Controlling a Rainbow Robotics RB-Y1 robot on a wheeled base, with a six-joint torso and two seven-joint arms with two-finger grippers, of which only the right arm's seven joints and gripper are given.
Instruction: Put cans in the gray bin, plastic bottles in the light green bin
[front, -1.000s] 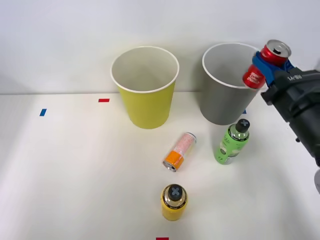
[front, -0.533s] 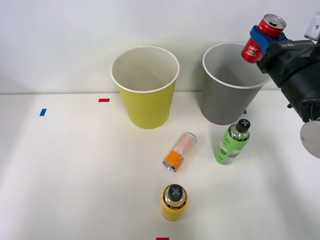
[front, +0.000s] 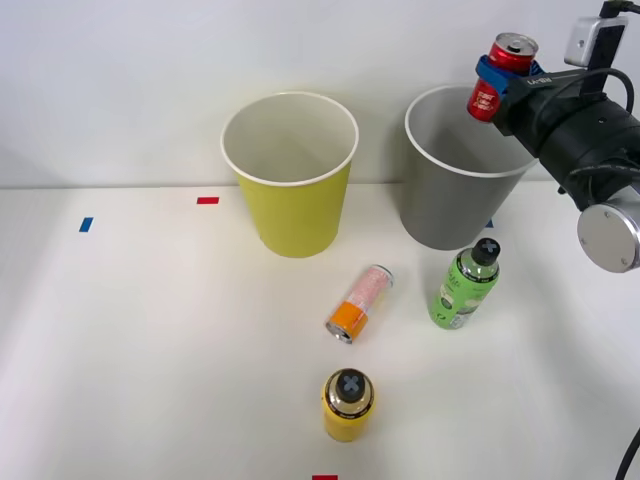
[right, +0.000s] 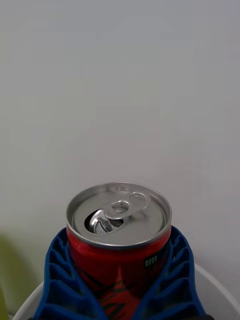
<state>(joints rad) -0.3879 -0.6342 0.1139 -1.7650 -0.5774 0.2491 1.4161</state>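
My right gripper (front: 497, 78) is shut on the short red can (front: 499, 76), holding it in the air above the right rim of the gray bin (front: 455, 190). The wrist view shows the red can (right: 119, 235) from above, silver top up, clamped between the blue ribbed fingers (right: 60, 280). The slim orange-and-pink can (front: 359, 303) lies on its side on the table. A green bottle (front: 465, 284) stands in front of the gray bin. Nearer the front edge stands the yellow bottle (front: 348, 403). The light green bin (front: 291, 175) stands left of the gray one.
Small red tape marks (front: 208, 200) and blue tape marks (front: 86, 224) lie on the white table. A plain white wall rises behind the bins. Bare tabletop stretches across the left half.
The right arm has moved the red can back and to the left, from beside the gray bin's right rim to above that rim. Everything on the table has stayed put.
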